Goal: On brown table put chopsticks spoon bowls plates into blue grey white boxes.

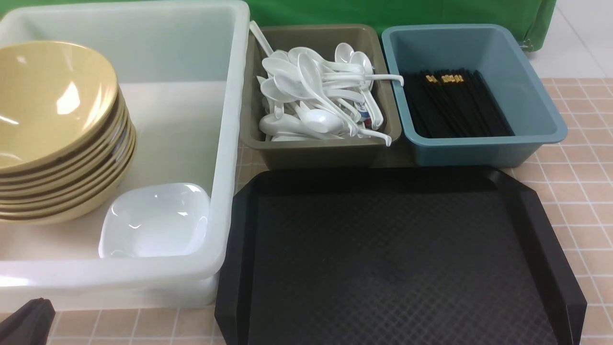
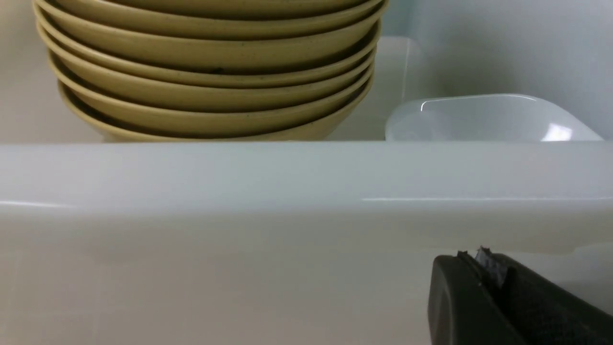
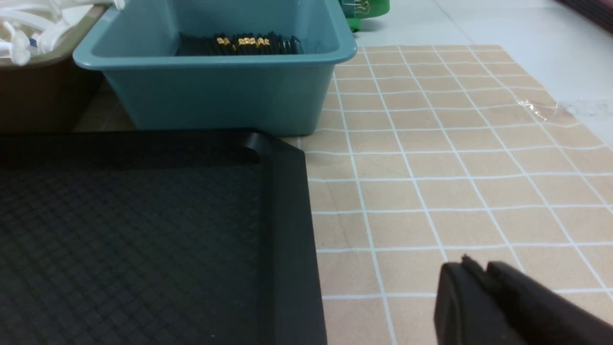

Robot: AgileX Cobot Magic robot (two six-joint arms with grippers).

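Nearest the camera lies the black tray [image 1: 397, 258], bare, at the near edge of the table [image 1: 574, 191]. Everything the task names looks already sorted: the bowls [image 1: 57, 134] stacked in the white box [image 1: 225, 143] at the table's left side with a plate [image 1: 155, 220] just beside them, the spoons [image 1: 316, 105] heaped in the grey box [image 1: 316, 153], the chopsticks [image 1: 455, 105] lying in the blue box [image 1: 536, 124] toward the far right.

So the task seems at its end; nothing loose shows on the tiles, and the next move would be only a check.

The left gripper [image 2: 483, 268] sits just outside the white box's near wall, fingers pressed together, empty. The right gripper [image 3: 479, 273] hangs low over bare tiles right of the tray, fingers nearly together, holding nothing.

A green cloth [image 1: 383, 12] hangs behind the table; pale floor [image 1: 579, 43] lies beyond the far right corner.
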